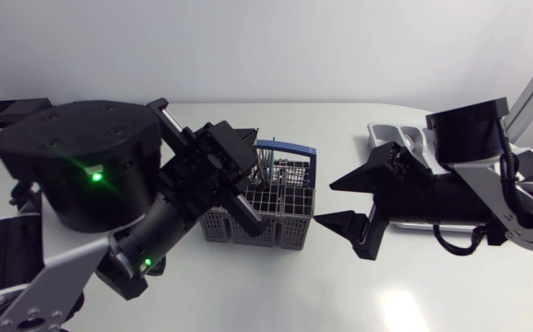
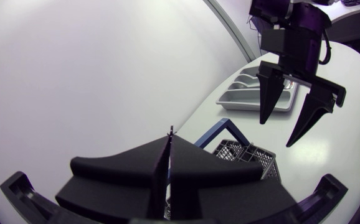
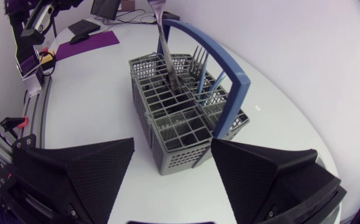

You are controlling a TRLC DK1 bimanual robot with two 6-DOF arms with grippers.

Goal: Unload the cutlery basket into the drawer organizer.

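Observation:
The grey cutlery basket [image 1: 285,221] with a blue handle [image 3: 230,68] stands mid-table. My left gripper [image 1: 248,180] hangs over its left side, shut on a thin silver utensil [image 3: 165,43] that slants up out of a rear compartment; its tip pokes out above the closed fingers [image 2: 186,165]. Blue-handled cutlery [image 3: 205,87] stands in the basket beside it. My right gripper [image 1: 326,203] is open just right of the basket, its fingers [image 3: 86,168] facing the basket's near end with nothing between them. The grey drawer organizer [image 2: 255,99] lies behind the right arm, partly hidden.
The left arm's large black base [image 1: 73,161] fills the table's left side. A small black box [image 1: 8,112] sits at the far left corner. Bare white tabletop [image 1: 276,295] lies in front of the basket.

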